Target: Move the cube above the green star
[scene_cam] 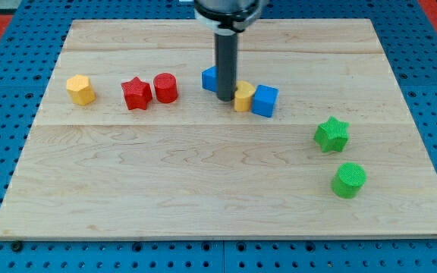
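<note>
A blue cube (265, 100) lies right of the board's middle, touching a small yellow block (244, 97) on its left. The green star (331, 134) lies lower and further toward the view's right, apart from the cube. My tip (226, 98) is down on the board just left of the yellow block, between it and another blue block (209, 78) that the rod partly hides. The tip is left of the cube, with the yellow block in between.
A green cylinder (349, 180) lies below the green star. A red star (136, 93) and a red cylinder (165, 88) sit side by side at the left. A yellow hexagonal block (80, 89) lies at the far left. The wooden board (203, 189) has blue pegboard around it.
</note>
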